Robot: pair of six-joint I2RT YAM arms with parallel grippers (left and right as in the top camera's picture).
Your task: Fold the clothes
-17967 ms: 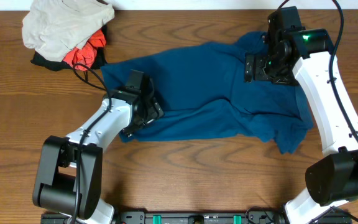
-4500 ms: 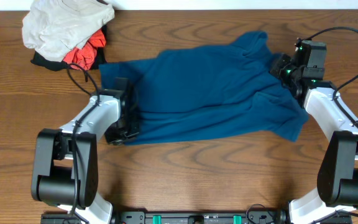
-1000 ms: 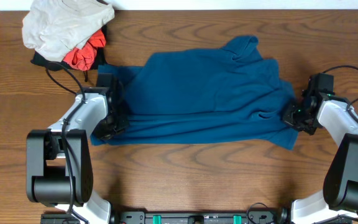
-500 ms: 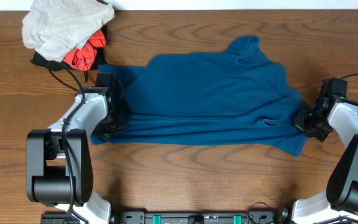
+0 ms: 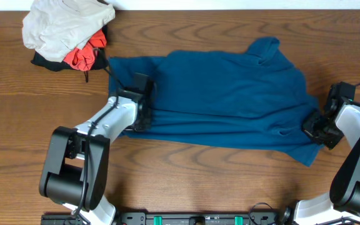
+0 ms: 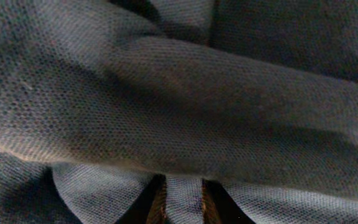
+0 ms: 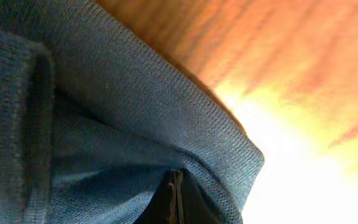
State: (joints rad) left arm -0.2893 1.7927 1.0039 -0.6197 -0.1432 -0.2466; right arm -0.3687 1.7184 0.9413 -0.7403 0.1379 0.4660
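Observation:
The clothes (image 5: 230,87), a large teal-blue shirt, lie spread flat across the middle of the wooden table (image 5: 186,181). My left gripper (image 5: 142,119) sits at the shirt's left edge. In the left wrist view the shirt (image 6: 179,106) fills the picture and the gripper (image 6: 182,208) is partly closed on a strip of it. My right gripper (image 5: 309,127) is at the shirt's front right corner. In the right wrist view that gripper (image 7: 176,202) is shut, with the shirt's ribbed hem (image 7: 166,106) wrapped closely round its fingertips and bright table beyond.
At the back left corner lies a pile: a pale beige-grey garment (image 5: 64,25) on top of an orange-red one (image 5: 86,53) and a black one (image 5: 45,61). The shirt's back left corner reaches close to that pile. The table's far edge runs along the top.
Both grippers have slid to the right and the shirt has gone with them. Its left edge now lies further from the table's left side and its right corner nearer the right side.

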